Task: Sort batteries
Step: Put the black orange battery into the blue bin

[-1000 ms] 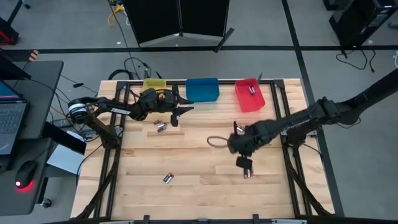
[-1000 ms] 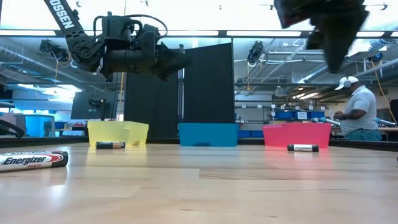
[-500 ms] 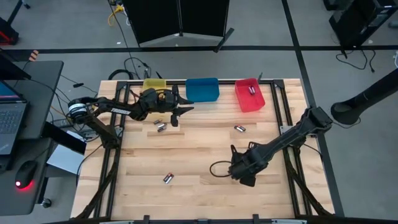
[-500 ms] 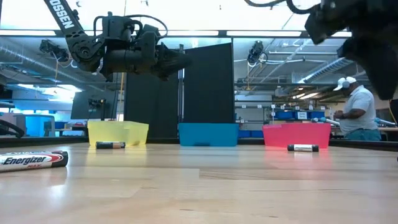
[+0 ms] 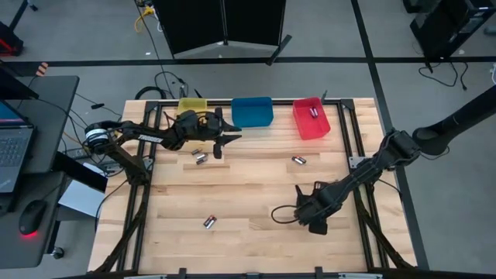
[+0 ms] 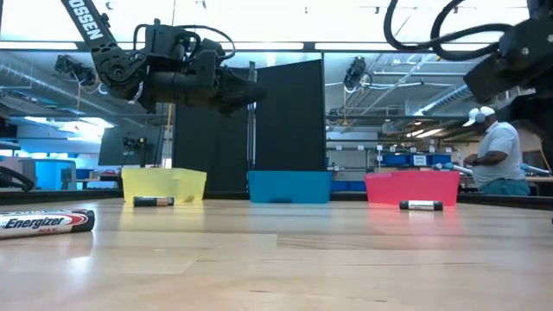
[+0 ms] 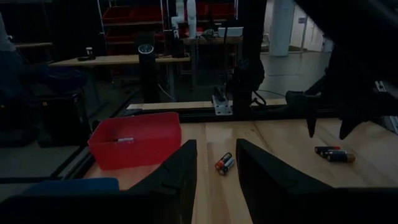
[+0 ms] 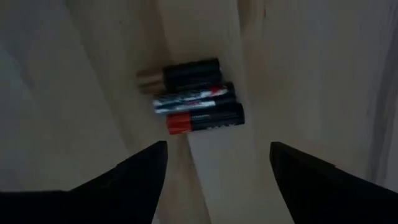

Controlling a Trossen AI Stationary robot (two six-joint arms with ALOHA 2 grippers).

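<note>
The right gripper [image 5: 311, 219] is now hovering lower right of the high view, fingers spread, over three batteries [image 8: 194, 96] (none held, a pick looks next). Farther back, the left gripper [image 5: 222, 139] is waiting, part-open.

The tabletop [image 5: 256, 194] is smooth pale wood planks. The red bin [image 5: 311, 120] looks like plastic. The batteries [image 8: 196, 104] shine.
</note>
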